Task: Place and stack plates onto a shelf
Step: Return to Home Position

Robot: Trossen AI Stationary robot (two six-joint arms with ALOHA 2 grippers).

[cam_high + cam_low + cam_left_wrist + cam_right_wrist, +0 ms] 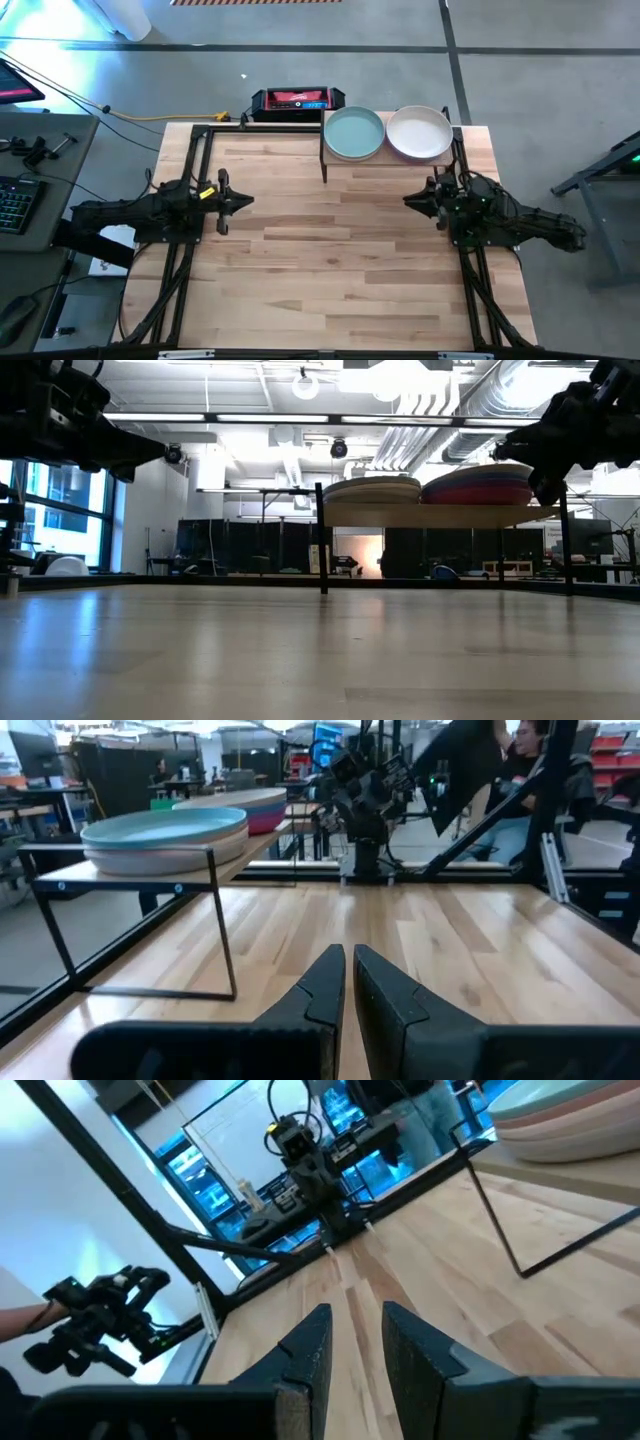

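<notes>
The shelf point(388, 160) stands at the table's far edge, right of centre, on black legs. Two stacks of plates rest on it. The left stack has a teal plate point(354, 133) on top, the right stack a cream-white plate point(419, 132). The low view shows the left stack point(372, 488) and magenta, purple and blue rims in the right stack point(478, 485). My left gripper point(243, 200) is shut and empty above the table's left-middle. My right gripper point(410, 200) hovers at the right-middle, just near of the shelf, empty, with a small gap between its fingers point(357, 1335).
A black box with a red label point(297, 100) sits just beyond the table's far edge. Black frame rails point(190, 170) run along the table's left and right sides. Bare tabletop point(330, 260) lies between and in front of the arms. A person point(520, 760) sits beyond the table's right side.
</notes>
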